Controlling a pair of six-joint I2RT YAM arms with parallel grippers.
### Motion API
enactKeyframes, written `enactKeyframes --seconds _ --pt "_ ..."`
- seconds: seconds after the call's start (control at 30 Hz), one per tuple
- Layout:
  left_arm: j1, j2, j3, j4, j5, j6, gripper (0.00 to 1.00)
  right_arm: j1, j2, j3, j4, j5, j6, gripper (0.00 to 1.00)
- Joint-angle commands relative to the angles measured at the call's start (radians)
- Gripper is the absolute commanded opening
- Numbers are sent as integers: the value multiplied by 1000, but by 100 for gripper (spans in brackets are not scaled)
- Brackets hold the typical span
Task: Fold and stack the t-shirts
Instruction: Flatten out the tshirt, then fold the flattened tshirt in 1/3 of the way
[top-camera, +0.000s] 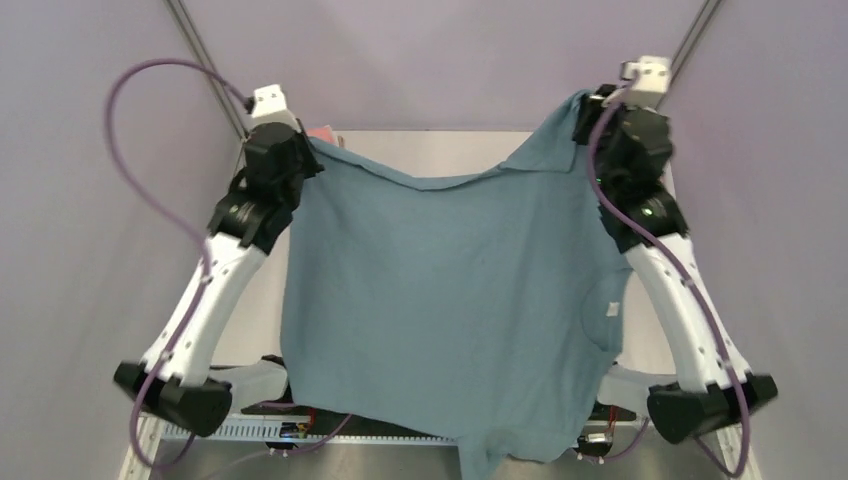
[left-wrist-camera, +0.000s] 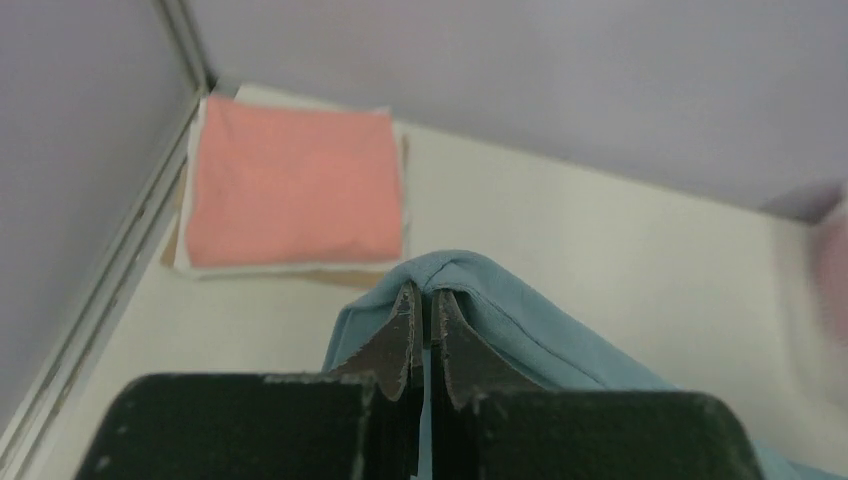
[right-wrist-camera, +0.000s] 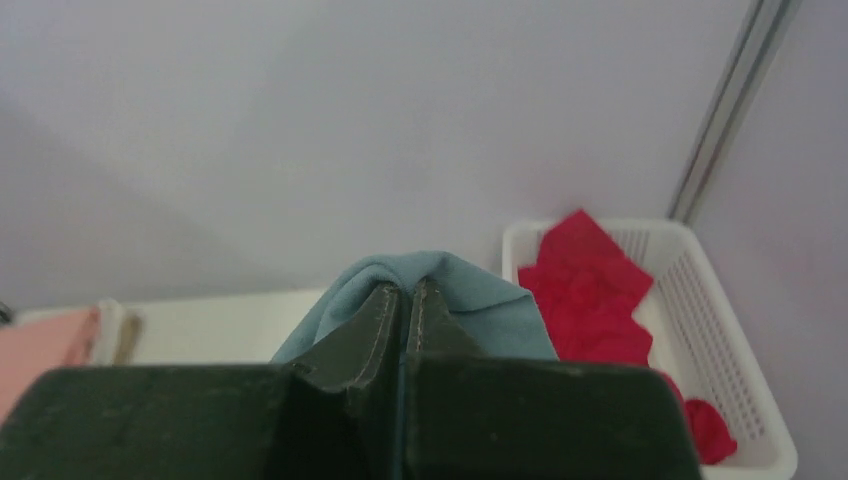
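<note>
Shirts: one grey-blue t-shirt (top-camera: 440, 300) tight in left tool (left-wrist-camera: 421, 292) and right tool (right-wrist-camera: 403, 290), one pink t-shirt (left-wrist-camera: 290, 190), one red t-shirt (right-wrist-camera: 585, 290).

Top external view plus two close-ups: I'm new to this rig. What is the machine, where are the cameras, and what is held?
Two robot arms stand at the near edge of the table. The wide picture looks down from above and behind them; each close-up comes from a camera on one wrist. The left hand and right hand each pinch the grey-blue t-shirt, holding it spread in the air. A folded pink shirt tops a small pile on the table; a red shirt lies in a white basket.
</note>
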Motion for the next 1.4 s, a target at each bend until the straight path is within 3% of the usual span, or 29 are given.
enactKeyframes --seconds 0.0,0.1,0.17,0.3,0.4,0.53,0.73,0.93,1.37 --pt "89 182 -136 121 -64 -35 0 -8 145 -144 182 99 -5 0" --pt "140 369 -170 200 61 -49 0 -35 299 -189 215 91 63 0" --pt "152 496 -172 231 66 -69 0 -48 412 -196 213 66 128 0" --pt "182 767 -30 160 84 -112 0 -55 626 -141 209 31 178 0" --pt "195 904 94 122 88 -113 0 -56 747 -71 198 30 178 0" --pt "217 962 138 168 112 -99 0 -60 857 24 181 29 171 0" --pt "249 991 166 161 173 -113 0 -62 886 56 143 27 165 0" --pt "251 898 82 154 180 -118 0 -63 762 -1 16 9 171 0" --pt "250 611 -189 56 151 -145 0 -63 457 -144 -473 -35 178 0"
